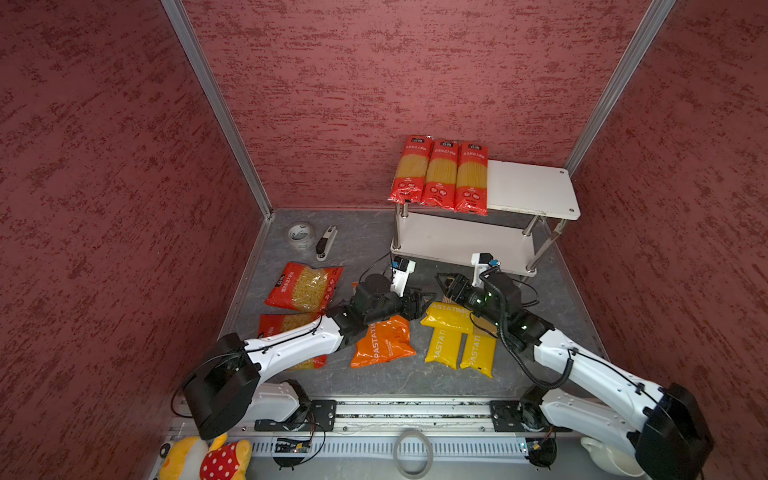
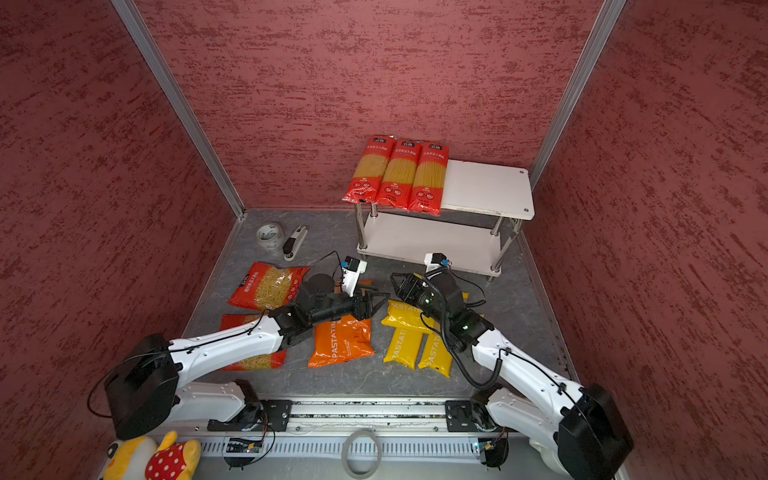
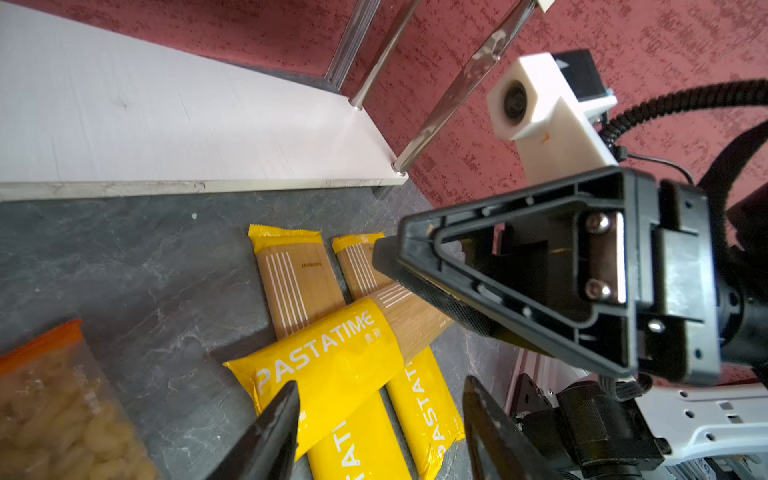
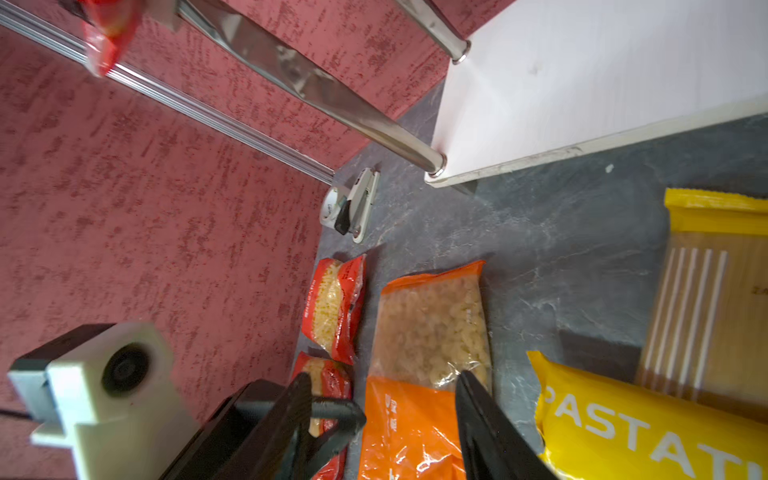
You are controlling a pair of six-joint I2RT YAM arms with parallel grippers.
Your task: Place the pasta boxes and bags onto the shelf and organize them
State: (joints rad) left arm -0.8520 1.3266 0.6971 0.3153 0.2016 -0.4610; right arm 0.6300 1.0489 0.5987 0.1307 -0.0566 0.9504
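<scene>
Lower centre, a yellow PASTATIME pack (image 1: 451,318) lies left-to-right across two yellow packs (image 1: 442,349) pointing up-frame; left gripper (image 1: 424,306) and right gripper (image 1: 442,286) jaws spread, empty.

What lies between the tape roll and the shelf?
A white and black stapler, close beside the tape roll; the floor from it to the shelf is bare. Both top views show this.
</scene>
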